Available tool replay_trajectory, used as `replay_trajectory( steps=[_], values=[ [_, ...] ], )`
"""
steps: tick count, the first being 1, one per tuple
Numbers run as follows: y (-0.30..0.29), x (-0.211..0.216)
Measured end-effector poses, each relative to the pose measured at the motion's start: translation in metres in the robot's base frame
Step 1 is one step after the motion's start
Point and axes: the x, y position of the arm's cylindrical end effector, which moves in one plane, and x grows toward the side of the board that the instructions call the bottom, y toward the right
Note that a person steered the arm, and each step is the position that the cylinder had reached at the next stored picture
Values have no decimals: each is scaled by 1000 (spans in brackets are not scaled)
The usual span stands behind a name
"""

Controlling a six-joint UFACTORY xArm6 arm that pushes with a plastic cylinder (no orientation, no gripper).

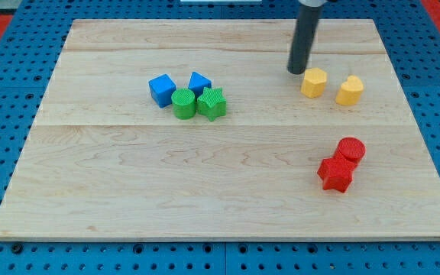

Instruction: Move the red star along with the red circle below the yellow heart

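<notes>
The red star (335, 173) lies at the view's lower right, touching the red circle (351, 150) just above and to its right. Two yellow blocks sit above them: a yellow hexagon (314, 82) and, to its right, the yellow heart (350, 90). The red pair is below the yellow heart, a little to its left. My tip (296, 71) rests on the board just left of and above the yellow hexagon, close to it, far from the red blocks.
A cluster sits left of centre: a blue cube (162, 89), a blue triangle-like block (199, 82), a green circle (183, 104) and a green star (212, 103). The wooden board (128, 191) lies on a blue pegboard.
</notes>
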Motion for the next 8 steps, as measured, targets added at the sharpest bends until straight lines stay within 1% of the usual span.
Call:
replay_trajectory(
  steps=[1, 3, 4, 5, 6, 7, 8],
  values=[
    [-18, 64],
    [-17, 212],
    [3, 242],
    [24, 241],
    [22, 230],
    [43, 230],
    [43, 227]
  ],
)
